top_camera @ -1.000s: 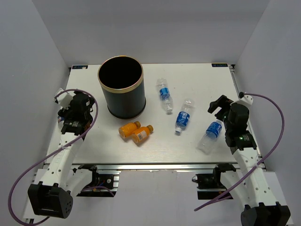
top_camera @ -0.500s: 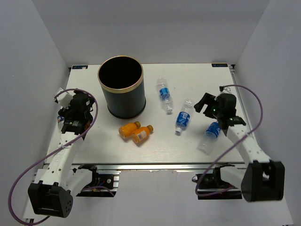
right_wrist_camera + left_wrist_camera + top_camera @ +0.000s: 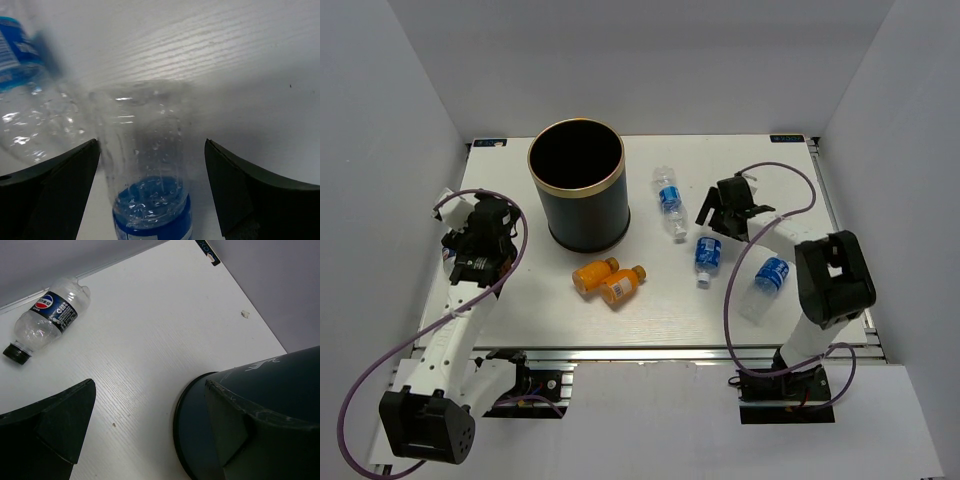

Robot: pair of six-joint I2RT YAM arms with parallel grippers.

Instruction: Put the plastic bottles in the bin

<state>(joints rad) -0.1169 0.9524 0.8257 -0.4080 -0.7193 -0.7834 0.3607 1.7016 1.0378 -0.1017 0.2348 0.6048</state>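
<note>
The dark bin (image 3: 588, 215) with a gold rim stands at the back left. Three clear blue-labelled bottles lie to its right: one (image 3: 669, 203) near the bin, a middle one (image 3: 707, 256) and a right one (image 3: 767, 280). Two orange bottles (image 3: 594, 274) (image 3: 623, 284) lie in front of the bin. My right gripper (image 3: 720, 214) is open, low over the middle bottle's base end. In the right wrist view the bottle (image 3: 147, 170) lies between the open gripper's (image 3: 152, 200) fingers, untouched. My left gripper (image 3: 470, 225) is open and empty, left of the bin.
In the left wrist view the left gripper (image 3: 150, 440) stands beside the bin's wall (image 3: 260, 405), and a clear blue-labelled bottle with a dark cap (image 3: 47, 317) lies by the table's edge. Grey walls enclose the table on three sides.
My right arm has swung left, from beside the right bottle to over the middle bottle's base end. The left arm has not moved.
</note>
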